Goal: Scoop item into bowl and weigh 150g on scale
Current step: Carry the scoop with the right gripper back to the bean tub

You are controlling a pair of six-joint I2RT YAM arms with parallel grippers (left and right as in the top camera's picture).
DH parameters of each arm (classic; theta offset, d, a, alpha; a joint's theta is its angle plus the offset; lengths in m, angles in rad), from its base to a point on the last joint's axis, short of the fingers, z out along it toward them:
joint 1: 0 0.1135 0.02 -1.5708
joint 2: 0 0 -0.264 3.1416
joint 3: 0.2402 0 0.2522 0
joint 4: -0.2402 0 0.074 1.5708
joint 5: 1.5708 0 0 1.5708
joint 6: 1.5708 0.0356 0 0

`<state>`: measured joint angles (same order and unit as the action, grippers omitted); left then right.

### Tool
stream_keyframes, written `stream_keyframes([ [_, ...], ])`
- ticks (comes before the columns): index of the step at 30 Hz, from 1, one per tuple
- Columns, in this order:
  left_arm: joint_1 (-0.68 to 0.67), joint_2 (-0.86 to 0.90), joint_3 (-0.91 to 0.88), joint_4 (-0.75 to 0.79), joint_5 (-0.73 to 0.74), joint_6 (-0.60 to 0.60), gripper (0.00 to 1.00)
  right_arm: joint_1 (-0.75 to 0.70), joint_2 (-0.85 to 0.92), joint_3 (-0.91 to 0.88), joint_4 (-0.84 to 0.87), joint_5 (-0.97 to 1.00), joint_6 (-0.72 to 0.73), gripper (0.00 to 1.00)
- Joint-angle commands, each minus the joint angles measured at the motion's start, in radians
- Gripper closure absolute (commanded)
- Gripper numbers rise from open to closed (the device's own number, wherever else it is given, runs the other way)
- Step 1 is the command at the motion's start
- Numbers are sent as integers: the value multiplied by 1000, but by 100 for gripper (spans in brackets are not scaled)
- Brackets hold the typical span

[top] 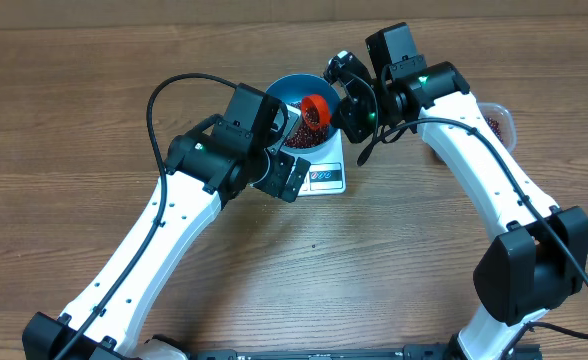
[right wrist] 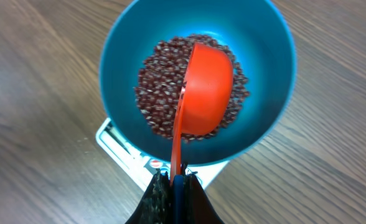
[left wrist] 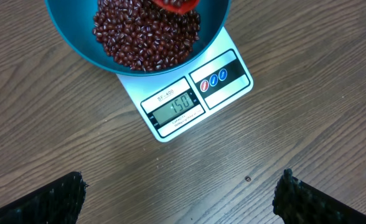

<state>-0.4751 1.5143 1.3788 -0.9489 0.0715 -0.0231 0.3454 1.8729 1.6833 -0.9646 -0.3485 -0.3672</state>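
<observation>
Beans [left wrist: 139, 37] in bowl [left wrist: 77, 46] atop scale [left wrist: 136, 92], display [left wrist: 178, 107] end toward left arm [top: 164, 230]

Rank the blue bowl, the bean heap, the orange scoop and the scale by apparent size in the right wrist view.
1. blue bowl
2. bean heap
3. orange scoop, nearer the camera, so this rank against the heap is unsure
4. scale, mostly hidden under the bowl

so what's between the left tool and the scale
Only bare wooden table lies between the open left tool and the scale, apart from one tiny dark speck; the left wrist view shows it.
</observation>
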Motion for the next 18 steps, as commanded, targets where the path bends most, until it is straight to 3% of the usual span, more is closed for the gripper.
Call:
stream_keyframes([
  [1, 5, -18, -3, 4, 7, -6, 0, -23, -27, 33, 1, -105, 5, 96],
  [11, 5, -18, -3, 4, 7, -6, 0, -203, -29, 33, -19, -441, 5, 96],
  [18, 5, -18, -3, 4, 7, -6, 0, -413, -95, 33, -85, -506, 5, 96],
])
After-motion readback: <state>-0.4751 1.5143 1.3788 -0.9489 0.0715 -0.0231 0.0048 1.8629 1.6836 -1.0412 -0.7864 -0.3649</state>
